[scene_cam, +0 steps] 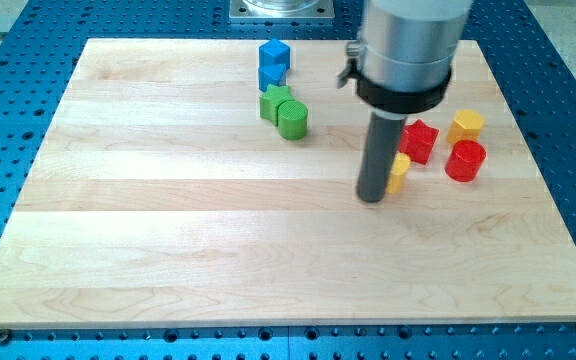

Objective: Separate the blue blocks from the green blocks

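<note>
My tip (372, 198) sat bare, no fingers, grasping nothing, touching yellow block (399, 172). Blue triangle (274, 58) abutted green star (277, 102), up-left of tip: light, rigid, likely slid easily; push triangle's lower face.

So everything sits on the wooden board (168, 250). Going off the green cylinder (292, 119) as the anchor: the green star block (275, 101) is touching it, up and to the view's left. The blue cube (275, 55) is above that, with another blue block (268, 77) tucked just under the cube, right against the star. My tip (372, 197) is well off to the view's lower right of the cylinder. A small yellow block (399, 172) touches the rod's right side. Further right: the red star block (420, 139), then the red cylinder (465, 160), with another yellow block (466, 126) just above it.
</note>
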Robot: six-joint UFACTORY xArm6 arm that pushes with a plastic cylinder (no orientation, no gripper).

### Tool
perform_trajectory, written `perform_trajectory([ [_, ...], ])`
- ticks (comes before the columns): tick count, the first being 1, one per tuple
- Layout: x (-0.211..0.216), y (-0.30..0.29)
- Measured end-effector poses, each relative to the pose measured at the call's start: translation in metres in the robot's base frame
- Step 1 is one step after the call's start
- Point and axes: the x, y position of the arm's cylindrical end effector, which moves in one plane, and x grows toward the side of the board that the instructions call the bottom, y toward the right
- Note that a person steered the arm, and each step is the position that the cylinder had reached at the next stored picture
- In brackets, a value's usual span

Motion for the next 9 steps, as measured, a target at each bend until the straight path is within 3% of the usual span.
perform_trajectory([
  [1, -0.012, 0.028],
  [2, -0.010, 0.015],
  [3, 0.005, -0.086],
  [4, -0.018, -0.192],
  [8, -0.270, -0.188],
  [9, -0.284, -0.162],
])
